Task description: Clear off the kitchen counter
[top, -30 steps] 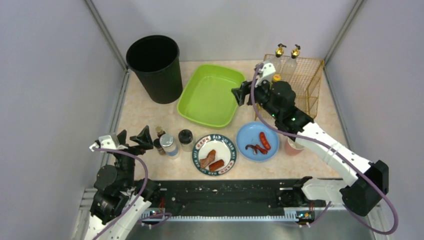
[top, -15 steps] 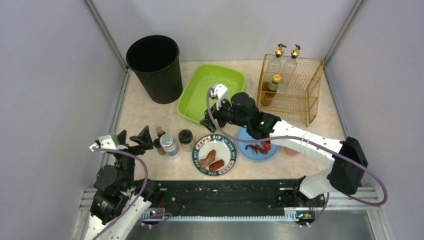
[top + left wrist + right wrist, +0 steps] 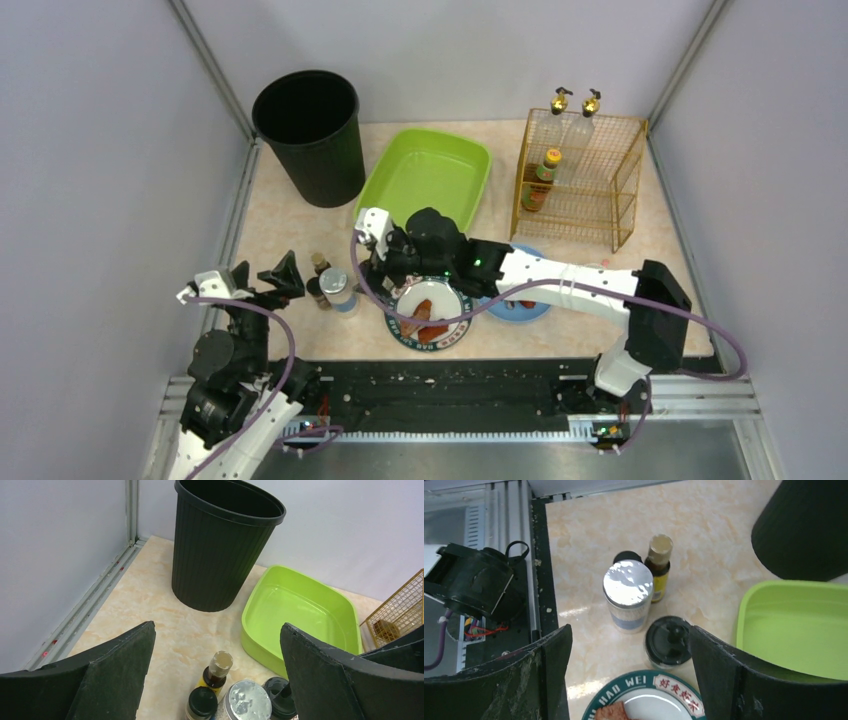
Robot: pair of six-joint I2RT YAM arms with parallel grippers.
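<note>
- black two-finger left gripper [image 3: 217,628] was spread wide, empty.
- black right gripper [image 3: 630,630], jaws spread, hovered over a round black-lidded jar [image 3: 669,641] beside a silver-lidded jar [image 3: 628,592].
- pale marbled stone kitchen counter [image 3: 290,225] stretched beyond both, bearing a green plastic tray [image 3: 425,190].

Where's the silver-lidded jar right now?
Top view, left side of the kitchen counter: the silver-lidded jar stands beside a small brown bottle, left of the patterned plate.
</note>
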